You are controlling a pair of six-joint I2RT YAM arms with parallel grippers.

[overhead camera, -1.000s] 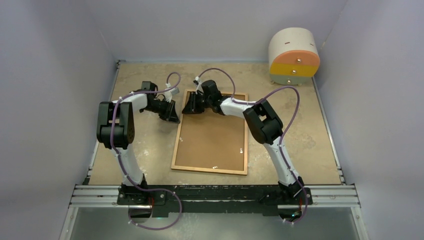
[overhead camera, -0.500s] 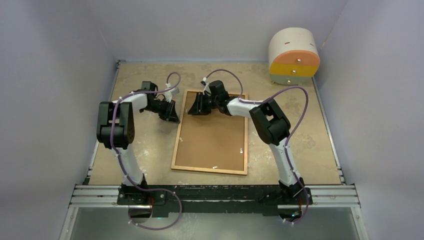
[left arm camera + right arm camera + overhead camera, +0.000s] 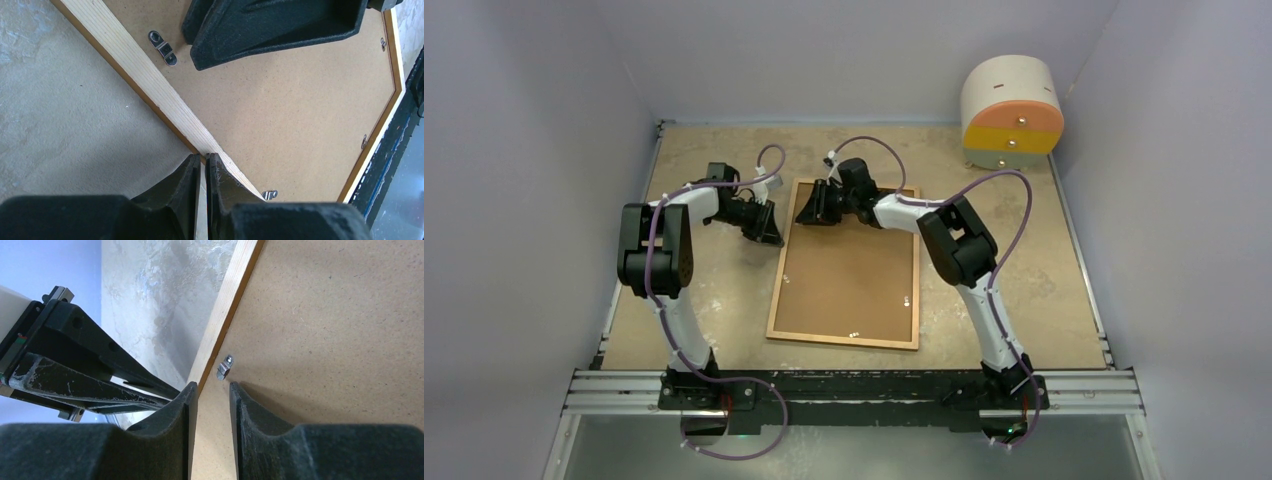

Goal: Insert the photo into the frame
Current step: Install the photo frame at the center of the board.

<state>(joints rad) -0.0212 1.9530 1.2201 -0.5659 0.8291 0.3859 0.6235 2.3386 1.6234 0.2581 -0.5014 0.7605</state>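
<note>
Top external: round cabinet (image 3: 1012, 110) beyond face-down frame (image 3: 849, 270).

Both arms reach forward with elbows raised and bend inward toward each other. The left gripper (image 3: 771, 233) points low to the right, fingers (image 3: 182, 180) nearly touching. The right gripper (image 3: 810, 209) points left, fingers (image 3: 252, 410) slightly parted.

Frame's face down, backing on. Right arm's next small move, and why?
Probably ease the right gripper forward until a finger meets the small silver turn clip, then swivel it off the plain brown backing board. The clip sits just ahead of the slightly open fingers, at the board's edge beside the orange-brown wooden frame; the left gripper, nearly shut, has its tips at that frame's rim.
</note>
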